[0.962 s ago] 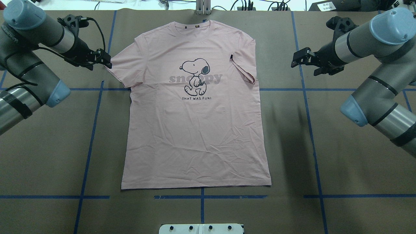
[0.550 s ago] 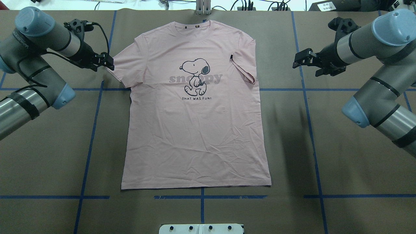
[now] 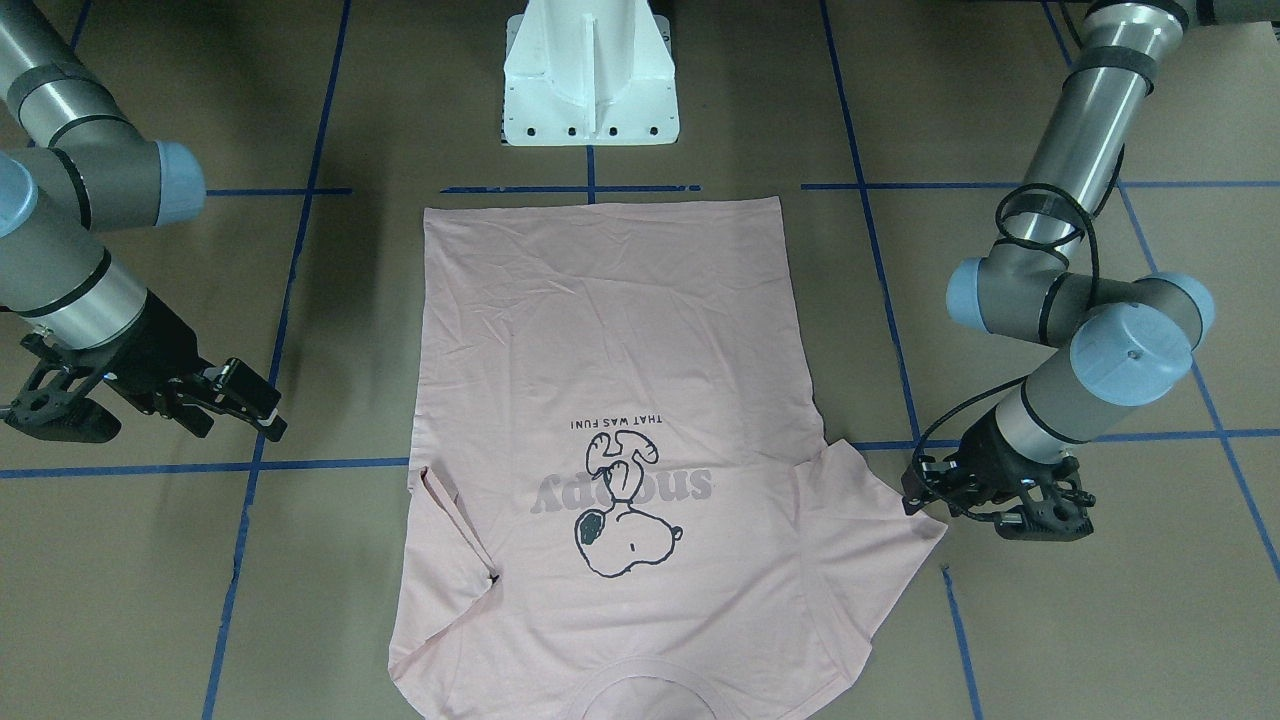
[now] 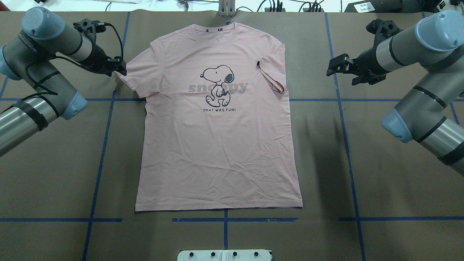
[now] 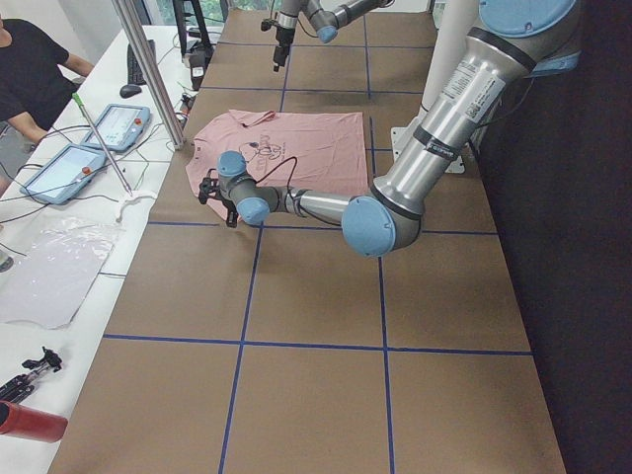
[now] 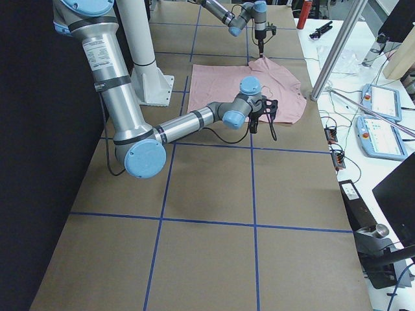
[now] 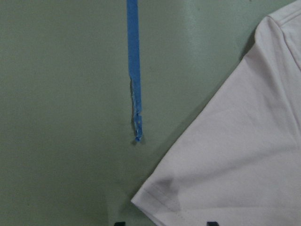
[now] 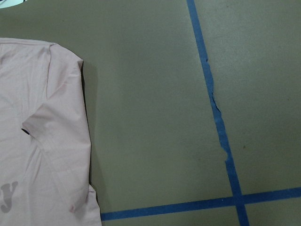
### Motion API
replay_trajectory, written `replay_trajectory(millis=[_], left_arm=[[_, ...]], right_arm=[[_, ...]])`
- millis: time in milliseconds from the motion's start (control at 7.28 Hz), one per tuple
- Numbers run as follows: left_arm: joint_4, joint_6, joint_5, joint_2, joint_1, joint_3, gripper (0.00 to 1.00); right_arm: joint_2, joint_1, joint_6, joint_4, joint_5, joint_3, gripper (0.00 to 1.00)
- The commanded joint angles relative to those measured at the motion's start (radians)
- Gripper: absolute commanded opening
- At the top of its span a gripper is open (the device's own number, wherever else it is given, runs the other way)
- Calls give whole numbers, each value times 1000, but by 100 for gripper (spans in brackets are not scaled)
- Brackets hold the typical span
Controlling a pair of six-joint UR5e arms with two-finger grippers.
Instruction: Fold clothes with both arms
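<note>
The pale pink T-shirt [image 4: 217,145] lies flat and front up, its Snoopy print [image 4: 217,85] showing. Its sleeve on the overhead view's right is folded inward over the body; the other sleeve [image 4: 132,78] is spread out. My left gripper [image 4: 121,69] is open at that spread sleeve's outer corner. In the left wrist view its fingertips [image 7: 120,222] straddle the sleeve hem [image 7: 160,207]. My right gripper [image 4: 330,67] hangs open over bare table, well to the right of the folded sleeve [image 4: 272,72]. The right wrist view shows that sleeve [image 8: 51,127] but no fingers.
Brown paper with blue tape lines [image 4: 224,219] covers the table. The white pedestal base [image 4: 224,255] stands at the near edge and a metal post [image 4: 226,7] at the far edge. In the exterior left view a person [image 5: 30,74] and tablets [image 5: 118,123] are at a side bench.
My left gripper has crept closer to the spread sleeve's corner and its arm has swung inward. The right arm has barely moved. The shirt lies as before.
</note>
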Motion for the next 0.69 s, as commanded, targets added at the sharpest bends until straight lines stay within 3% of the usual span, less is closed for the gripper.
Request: replay_trajectory(millis=[0,137,275,412,550], left_arm=[[-9,1,18,-6,-1,21,61],[-9,0,20,-11,-1,21,52],[-9,1,20,-12,1,21,9],[-9,1,20,-12,1,21,0],[-10,1,18,-12,-1,17,0]], right_arm=[[0,0,0,0,0,-1,100],[2,0,0,0,0,-1,100],[2,0,0,0,0,-1,100],[2,0,0,0,0,-1,100],[2,0,0,0,0,-1,100]])
